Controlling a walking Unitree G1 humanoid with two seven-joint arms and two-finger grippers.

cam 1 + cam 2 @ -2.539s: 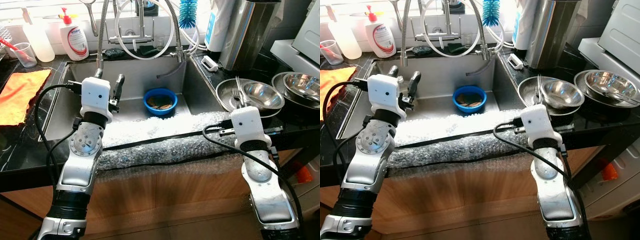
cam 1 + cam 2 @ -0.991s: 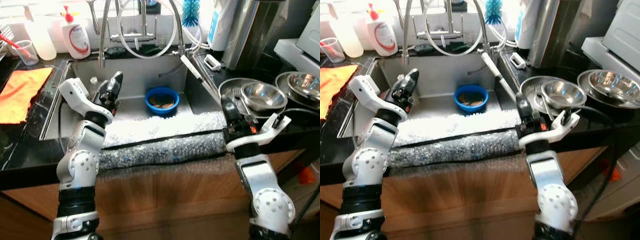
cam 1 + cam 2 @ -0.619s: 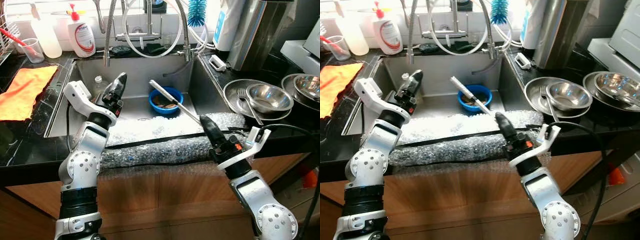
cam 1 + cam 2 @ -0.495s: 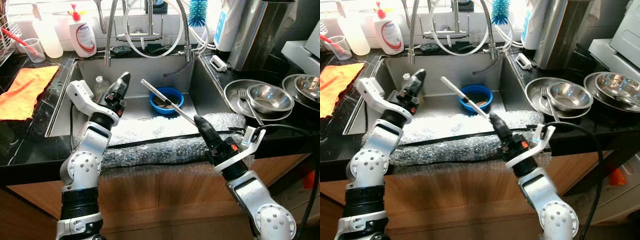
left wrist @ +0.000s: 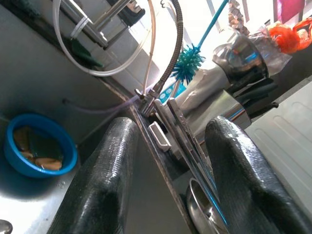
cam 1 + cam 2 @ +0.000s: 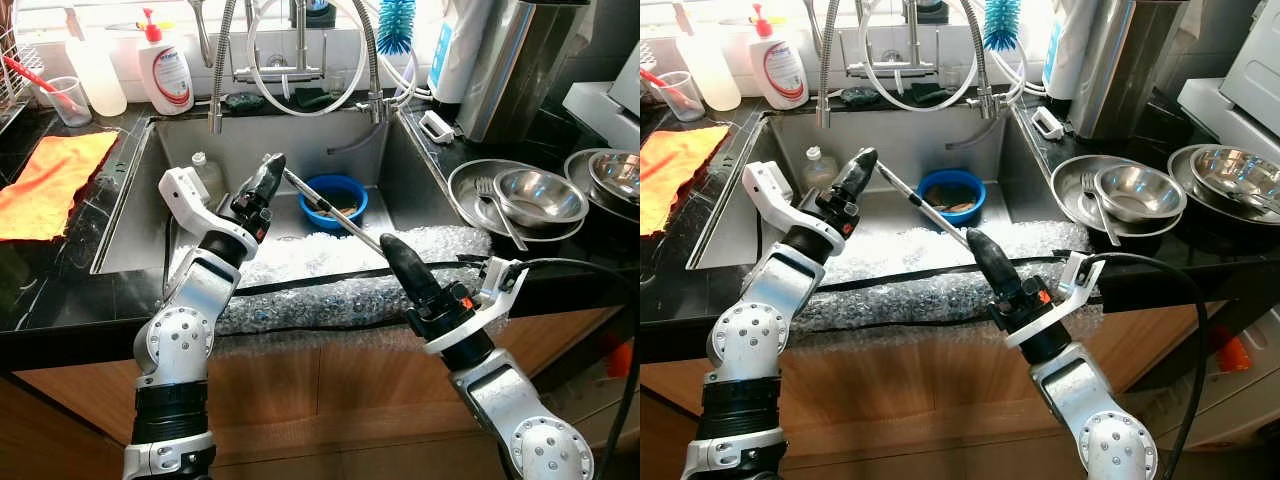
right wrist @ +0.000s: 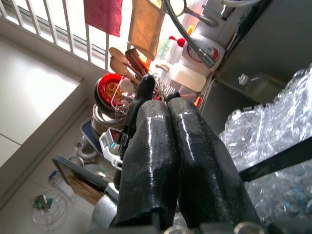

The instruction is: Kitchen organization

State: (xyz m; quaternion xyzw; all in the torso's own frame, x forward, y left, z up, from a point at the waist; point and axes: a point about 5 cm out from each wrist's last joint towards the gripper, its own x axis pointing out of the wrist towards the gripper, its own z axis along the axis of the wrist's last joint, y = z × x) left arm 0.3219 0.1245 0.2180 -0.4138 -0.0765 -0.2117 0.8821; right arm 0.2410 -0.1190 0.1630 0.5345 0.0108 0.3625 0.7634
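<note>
A long silver metal utensil (image 6: 330,207) slants over the sink (image 6: 300,150). My right gripper (image 6: 388,245) is shut on its near end, above the bubble wrap (image 6: 330,290) on the sink's front edge. In the right wrist view the right gripper (image 7: 163,105) shows its fingers pressed together. My left gripper (image 6: 272,162) is at the utensil's far end. In the left wrist view the left gripper (image 5: 170,124) stands open, with the utensil (image 5: 187,139) running between the two fingers. A blue bowl (image 6: 350,188) with sponges and a scouring pad sits in the sink below the utensil.
A small plastic bottle (image 6: 205,175) stands in the sink's left part. Steel bowls (image 6: 520,190) and a fork (image 6: 497,205) lie on the right counter. An orange cloth (image 6: 45,185) and a soap bottle (image 6: 170,70) are at the left. Faucet hoses hang behind the sink.
My right gripper has carried the utensil from the right counter leftward over the sink. My left gripper has moved right, up to the utensil's far end.
</note>
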